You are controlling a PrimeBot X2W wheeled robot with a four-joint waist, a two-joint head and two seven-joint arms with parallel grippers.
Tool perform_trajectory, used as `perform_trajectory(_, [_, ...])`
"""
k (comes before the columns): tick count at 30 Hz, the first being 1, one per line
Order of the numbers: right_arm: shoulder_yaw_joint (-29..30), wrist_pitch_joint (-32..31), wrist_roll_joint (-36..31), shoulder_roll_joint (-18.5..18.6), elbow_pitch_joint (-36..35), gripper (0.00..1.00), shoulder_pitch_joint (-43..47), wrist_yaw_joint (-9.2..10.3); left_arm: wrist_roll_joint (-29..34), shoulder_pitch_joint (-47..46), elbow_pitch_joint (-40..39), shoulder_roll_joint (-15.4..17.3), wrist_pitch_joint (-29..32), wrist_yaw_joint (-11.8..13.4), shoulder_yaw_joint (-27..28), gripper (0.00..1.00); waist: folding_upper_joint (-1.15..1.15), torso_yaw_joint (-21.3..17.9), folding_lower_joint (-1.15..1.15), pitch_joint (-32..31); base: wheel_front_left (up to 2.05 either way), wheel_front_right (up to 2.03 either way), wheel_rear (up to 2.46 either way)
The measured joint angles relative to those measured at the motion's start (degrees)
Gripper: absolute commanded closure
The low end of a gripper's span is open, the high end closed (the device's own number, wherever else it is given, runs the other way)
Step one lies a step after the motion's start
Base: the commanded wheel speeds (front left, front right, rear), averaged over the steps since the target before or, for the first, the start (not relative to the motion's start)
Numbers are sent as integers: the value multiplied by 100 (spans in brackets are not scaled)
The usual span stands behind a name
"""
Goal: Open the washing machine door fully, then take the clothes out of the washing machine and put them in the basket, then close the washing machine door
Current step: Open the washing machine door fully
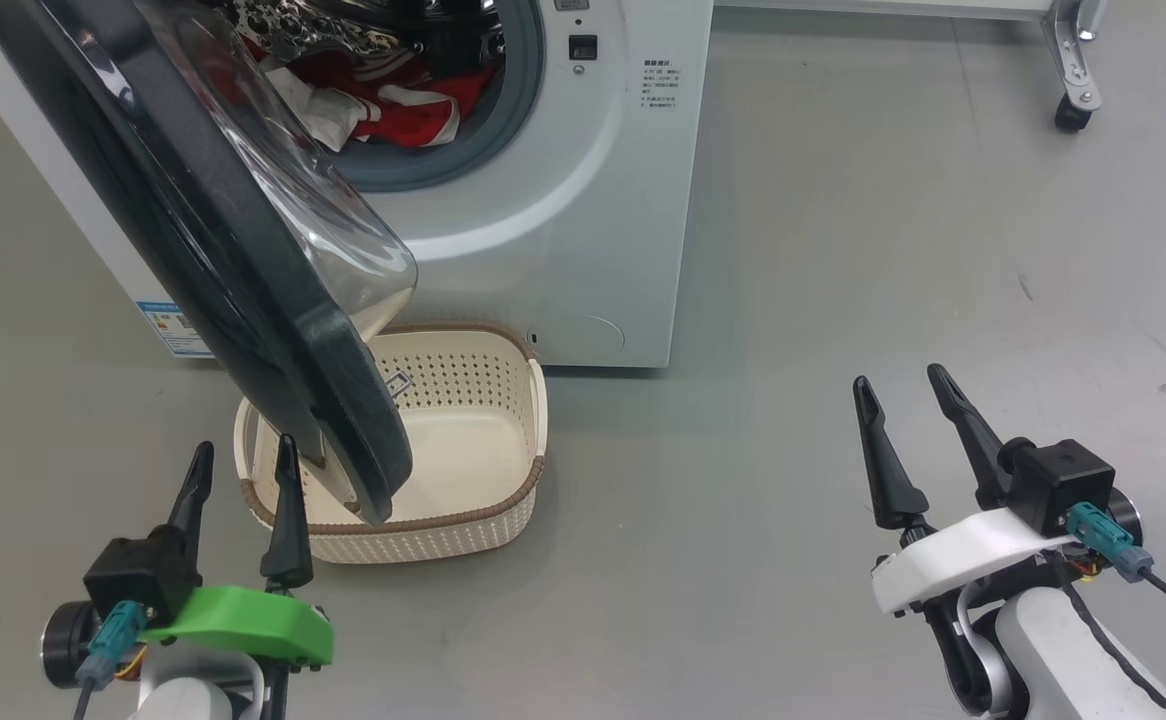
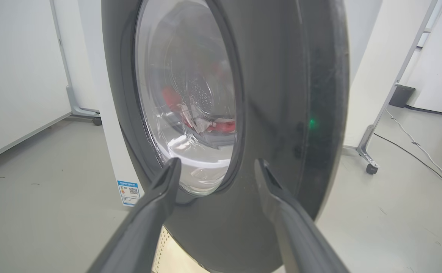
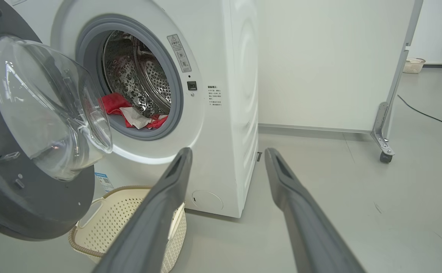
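The washing machine door stands just ahead of my left gripper, outer face toward it. Its free edge lies a little to the right of my fingers and hangs over the near left part of the basket. In the head view the door runs almost edge-on, from upper left down to lower right, so it is only partly swung out. My left gripper is spread and empty. My right gripper is also spread and empty, well apart above the bare floor, so I judge the left arm the one to swing the door wider. The door has a broad glossy black rim and a bulging clear bowl. Behind it, the red and white clothes lie low in the washing machine.
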State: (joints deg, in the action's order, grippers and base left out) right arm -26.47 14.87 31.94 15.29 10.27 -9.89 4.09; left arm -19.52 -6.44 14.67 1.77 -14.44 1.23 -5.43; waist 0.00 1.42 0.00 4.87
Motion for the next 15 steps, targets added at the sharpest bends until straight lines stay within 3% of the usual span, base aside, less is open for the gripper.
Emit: perform_trajectory(15, [222, 0, -191, -135, -9, 0, 137, -152, -51, 0, 145, 0, 0, 2, -15, 0, 0, -27, 0, -20, 0, 0, 0])
